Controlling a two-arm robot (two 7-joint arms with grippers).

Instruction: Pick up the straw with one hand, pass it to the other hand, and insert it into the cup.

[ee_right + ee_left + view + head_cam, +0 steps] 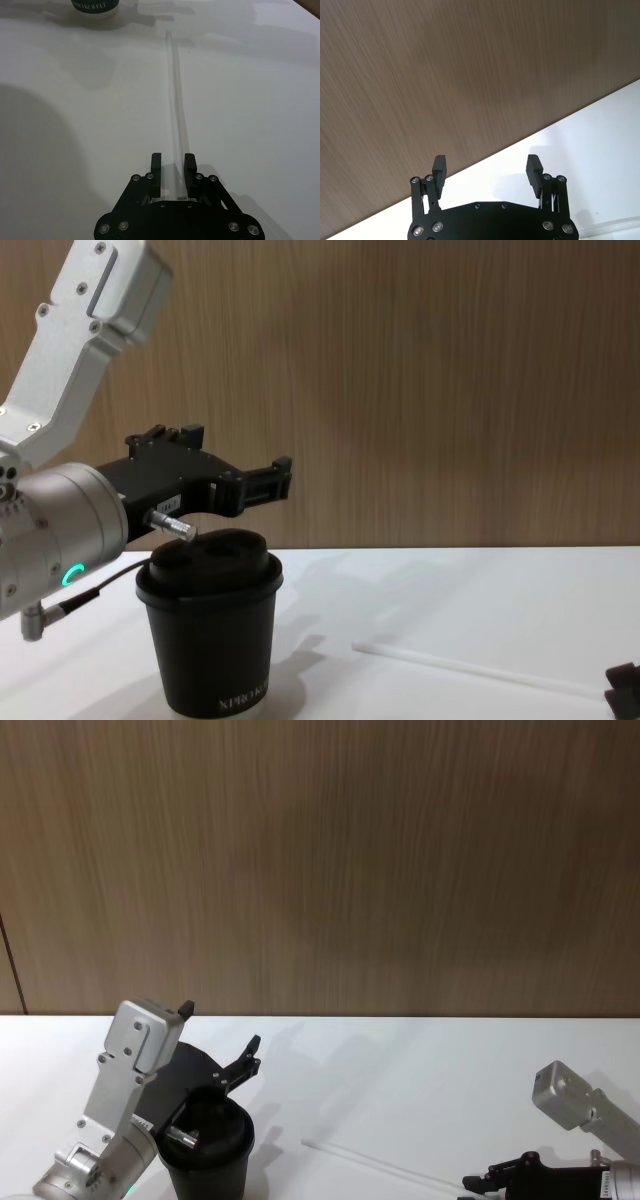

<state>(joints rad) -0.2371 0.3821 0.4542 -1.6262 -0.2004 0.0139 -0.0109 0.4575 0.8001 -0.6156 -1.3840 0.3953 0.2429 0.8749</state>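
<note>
The white straw (380, 1163) lies on the white table (420, 1070), right of the black lidded cup (207, 1145). My right gripper (470, 1183) is low at the table's front right. In the right wrist view its fingers (156, 175) are closing on the near end of the straw (175, 100), whose far end points toward the base of the cup (95, 6). In the chest view the straw (470, 667) rests flat, with the right gripper (625, 685) at its end. My left gripper (220, 1028) is held sideways, open and empty, just behind the cup (210, 630).
A brown wood-grain wall (320, 860) runs along the table's back edge. The left arm's silver wrist (50, 540) with its green ring sits close beside the cup on its left. Bare table surface lies between cup and straw.
</note>
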